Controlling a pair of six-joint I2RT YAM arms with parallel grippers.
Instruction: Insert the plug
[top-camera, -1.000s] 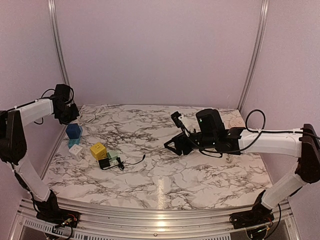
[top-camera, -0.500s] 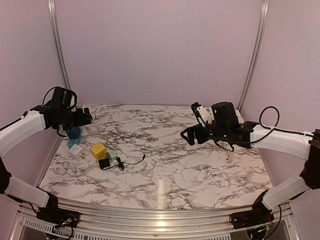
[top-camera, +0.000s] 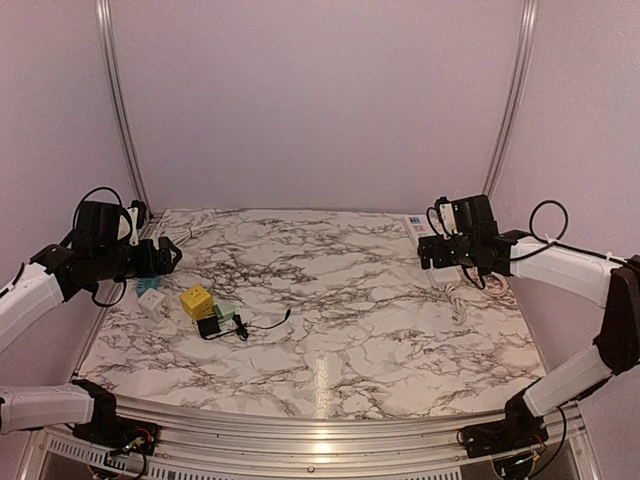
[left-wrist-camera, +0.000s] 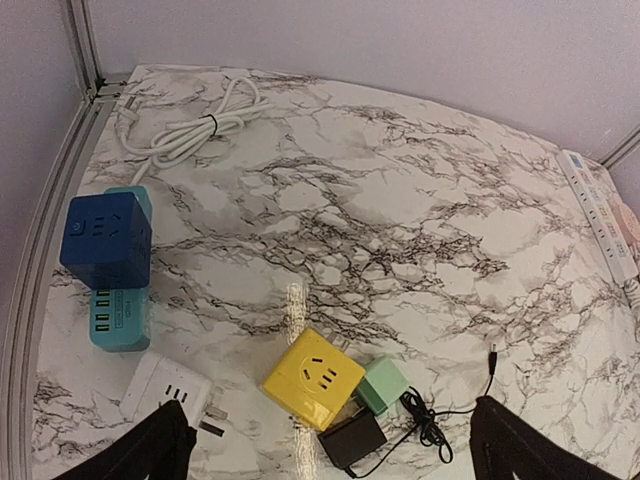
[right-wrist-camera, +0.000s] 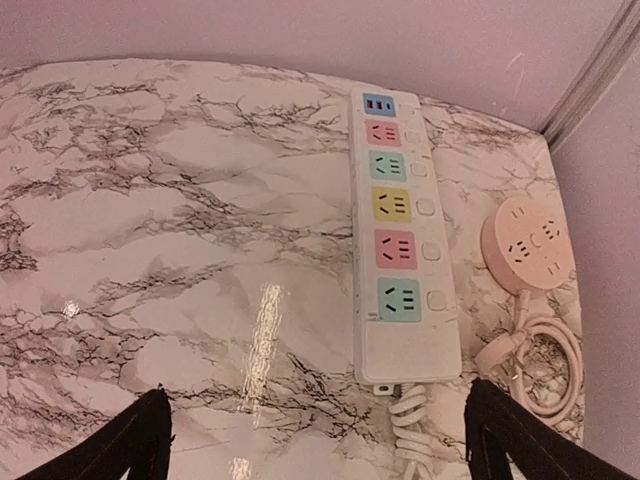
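Both the left jaws and the right jaws are wide open and empty; the black plug (left-wrist-camera: 352, 440) lies on the desk (left-wrist-camera: 400, 230) below the left jaws, right beside the yellow socket cube (left-wrist-camera: 312, 377) and a small green plug (left-wrist-camera: 383, 385). Coming down, the left jaws could grab the wrong thing or snag the thin black cord (left-wrist-camera: 430, 425). The white socket strip (right-wrist-camera: 402, 240) is far off, under the right jaws, so a loose grip could tip the plug.
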